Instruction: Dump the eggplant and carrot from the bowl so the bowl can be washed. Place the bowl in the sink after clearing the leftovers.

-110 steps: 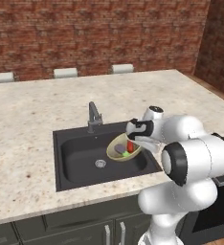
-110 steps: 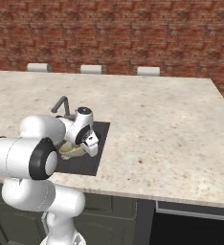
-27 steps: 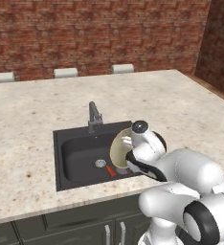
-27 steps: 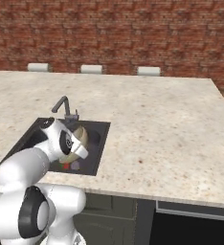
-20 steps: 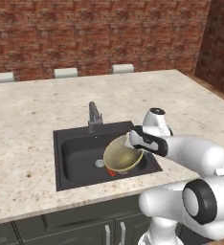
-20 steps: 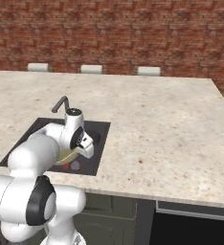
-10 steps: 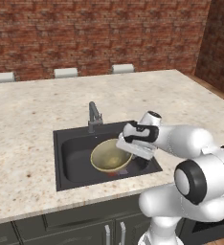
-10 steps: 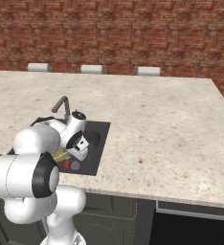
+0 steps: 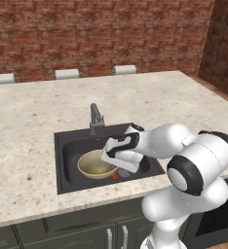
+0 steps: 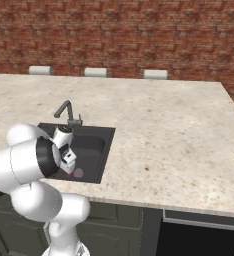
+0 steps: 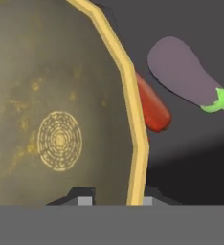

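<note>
Placing step: dark two-finger gripper (image 11: pixel 113 200) pinches the empty olive-yellow round bowl's (image 9: pixel 95 164) rim low in the matte black rectangular sink (image 9: pixel 67 146), stubby purple eggplant (image 11: pixel 183 72) and orange-red carrot (image 11: pixel 151 104) dumped beside it; release appears due next.

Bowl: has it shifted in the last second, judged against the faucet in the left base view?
Yes. The bowl has dropped and levelled out, moving left toward the faucet side; it now sits low in the sink.

Left base view from behind-left, right base view from behind-right, both looking forward and down over the countertop (image 9: pixel 33 141) at the same sink (image 9: pixel 67 146). Hand view pressed close over the bowl (image 11: pixel 56 119), facing the sink floor
</note>
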